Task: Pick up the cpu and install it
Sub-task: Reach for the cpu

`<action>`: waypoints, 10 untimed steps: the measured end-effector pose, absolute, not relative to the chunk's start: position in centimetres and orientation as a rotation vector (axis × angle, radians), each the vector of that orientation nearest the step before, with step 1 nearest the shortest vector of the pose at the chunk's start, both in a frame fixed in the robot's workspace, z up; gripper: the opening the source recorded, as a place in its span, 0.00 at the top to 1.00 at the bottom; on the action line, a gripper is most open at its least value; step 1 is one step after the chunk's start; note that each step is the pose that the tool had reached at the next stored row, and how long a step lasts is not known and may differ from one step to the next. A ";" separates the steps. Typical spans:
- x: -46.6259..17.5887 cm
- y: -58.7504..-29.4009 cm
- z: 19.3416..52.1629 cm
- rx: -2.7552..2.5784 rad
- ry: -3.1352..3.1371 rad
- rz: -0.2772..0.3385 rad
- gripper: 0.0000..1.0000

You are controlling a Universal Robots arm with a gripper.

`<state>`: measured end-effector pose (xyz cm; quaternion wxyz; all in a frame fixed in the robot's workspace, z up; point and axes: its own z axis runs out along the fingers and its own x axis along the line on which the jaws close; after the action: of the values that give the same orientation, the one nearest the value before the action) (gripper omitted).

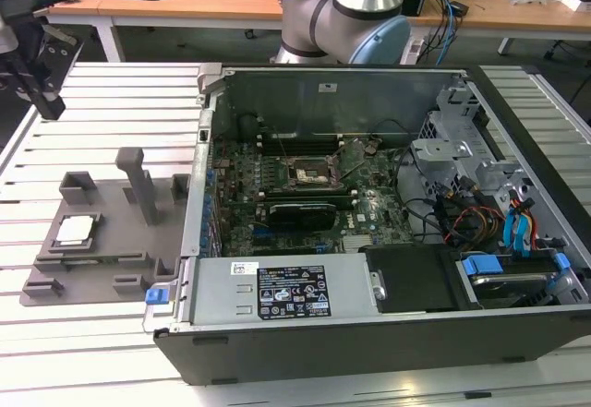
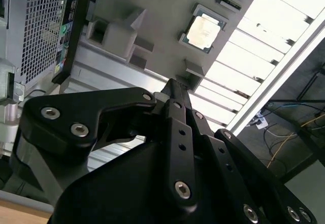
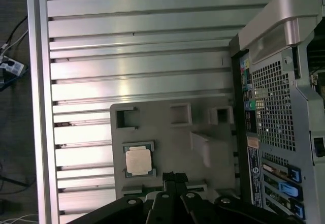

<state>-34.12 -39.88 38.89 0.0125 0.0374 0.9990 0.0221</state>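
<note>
Sitting in the grey tray [image 3: 172, 150], the cpu [image 3: 138, 161] lies near empty, closed fingers [image 3: 168, 179].

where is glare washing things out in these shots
second wrist view: the ribbed aluminium table is blown out white and the small square silver-topped cpu looks bright; first wrist view: a bright sheen across that table; exterior view: the table slats at the left are blown out white too

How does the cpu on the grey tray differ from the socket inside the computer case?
The cpu is pale silver-grey; the socket is a dark frame with metal edges. The cpu lies on the grey tray outside the computer case; the socket sits on the motherboard inside it. Both are square and lie flat.
</note>
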 end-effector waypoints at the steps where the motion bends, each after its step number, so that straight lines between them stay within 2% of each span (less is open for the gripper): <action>1: -34.3 -39.9 38.9 0.117 3.114 0.069 0.89; 10: -35.8 -39.9 38.8 0.117 3.114 0.069 0.89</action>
<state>-35.79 -39.88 38.82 0.0125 0.0374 0.9990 0.0221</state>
